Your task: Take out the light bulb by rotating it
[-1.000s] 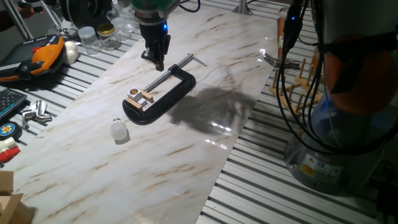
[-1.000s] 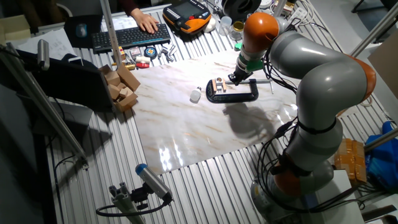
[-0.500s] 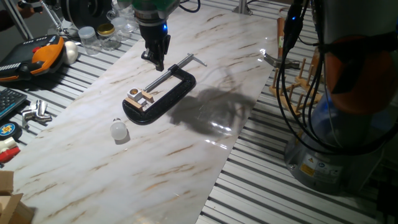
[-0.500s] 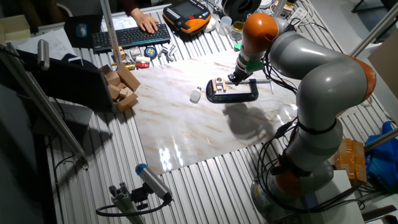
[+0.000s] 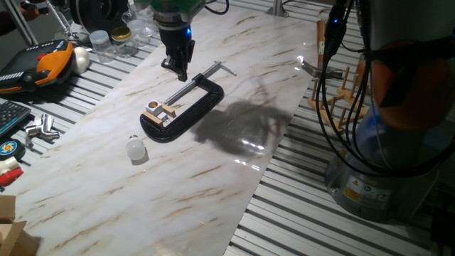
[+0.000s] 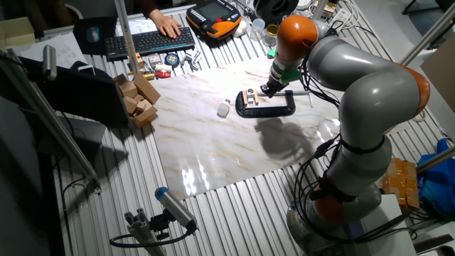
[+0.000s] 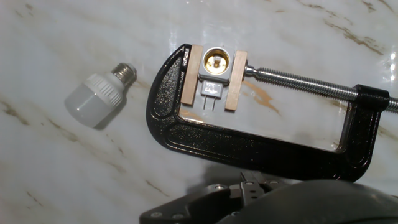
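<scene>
The light bulb (image 5: 135,148) (image 6: 223,109) (image 7: 99,93) lies on its side on the marble board, free of the socket, its metal screw base pointing toward the clamp. The black C-clamp (image 5: 192,107) (image 7: 249,146) holds the tan wooden blocks and the grey socket (image 7: 216,62), whose brass opening is empty. My gripper (image 5: 181,71) (image 6: 266,89) hangs over the clamp's screw end, well away from the bulb. Its fingers look shut with nothing between them. In the hand view only its dark body shows along the bottom edge.
An orange-and-black pendant (image 5: 43,64) and glass jars (image 5: 106,43) sit at the back left. A keyboard (image 6: 149,43) with a hand on it and wooden blocks (image 6: 138,96) lie beyond the board. A wooden rack (image 5: 334,92) stands on the right.
</scene>
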You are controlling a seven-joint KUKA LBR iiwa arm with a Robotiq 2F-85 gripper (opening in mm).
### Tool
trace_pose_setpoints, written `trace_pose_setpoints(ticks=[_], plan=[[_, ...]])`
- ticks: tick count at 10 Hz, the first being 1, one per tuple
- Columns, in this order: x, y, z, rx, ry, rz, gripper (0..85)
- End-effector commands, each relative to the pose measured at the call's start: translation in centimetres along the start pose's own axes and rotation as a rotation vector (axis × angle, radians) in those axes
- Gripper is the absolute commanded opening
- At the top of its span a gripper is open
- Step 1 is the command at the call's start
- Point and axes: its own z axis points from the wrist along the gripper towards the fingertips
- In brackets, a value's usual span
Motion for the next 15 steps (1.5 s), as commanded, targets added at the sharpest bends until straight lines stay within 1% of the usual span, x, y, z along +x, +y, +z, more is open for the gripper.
trace_pose_setpoints(ticks=[1,5,10,15], plan=[[0.0,0.0,0.01,0.0,0.0,0.0,0.0],[0.0,0.0,0.01,0.0,-0.002,0.002,0.0],[0.03,0.04,0.06,0.003,-0.012,0.0,0.0],[0.16,0.17,0.17,0.005,-0.014,0.0,0.0]])
